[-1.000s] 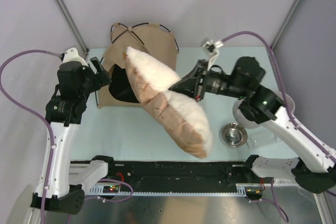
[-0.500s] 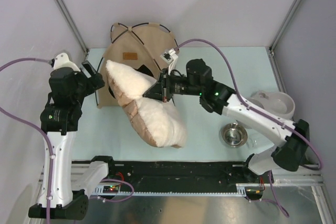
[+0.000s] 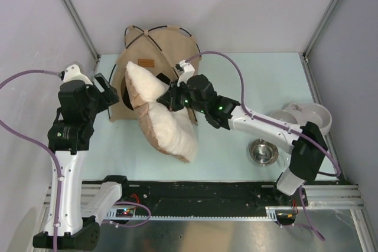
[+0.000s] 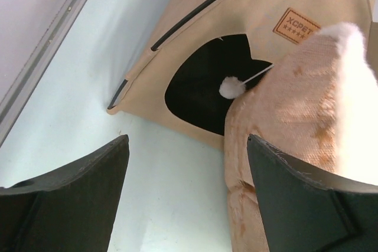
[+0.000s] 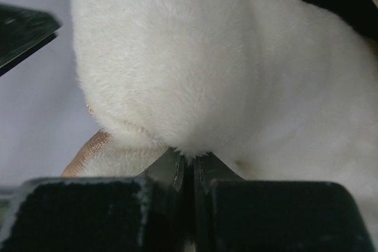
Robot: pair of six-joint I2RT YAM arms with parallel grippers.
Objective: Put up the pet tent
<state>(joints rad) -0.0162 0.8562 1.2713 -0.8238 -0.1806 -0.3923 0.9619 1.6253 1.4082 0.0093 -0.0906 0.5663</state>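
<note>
Since half a second ago, the right arm has reached farther toward 10 o'clock, carrying the fluffy cream pillow [image 3: 160, 123] closer to the tent front, where it now stands more on edge.

From the left, as we see it from above: the left gripper [image 3: 108, 90] hangs at 9 o'clock on the table [image 3: 254, 81] with its jaws spread wide and nothing between them, just beside the tent's left corner. Its wrist camera looks between the two fingers [image 4: 187, 140] at the rounded dark doorway [image 4: 198, 87], the white pom-pom [image 4: 232, 87] dangling across it and the brown label [image 4: 296, 25] above.

The pet tent [image 3: 156, 45] stands erect at 11 o'clock, black poles arching over its tan canvas, its back to the far wall.

The pillow, folded in the middle, leans at the doorway and hides most of it.

The right gripper [image 3: 171, 100] is pinched tight on the pillow's middle at 3 o'clock from the doorway; in our wrist view its fingers [image 5: 190, 169] meet in white fur.

A steel bowl [image 3: 262, 151] sits at 4 o'clock and a white bowl [image 3: 307, 116] at 3 o'clock.
</note>
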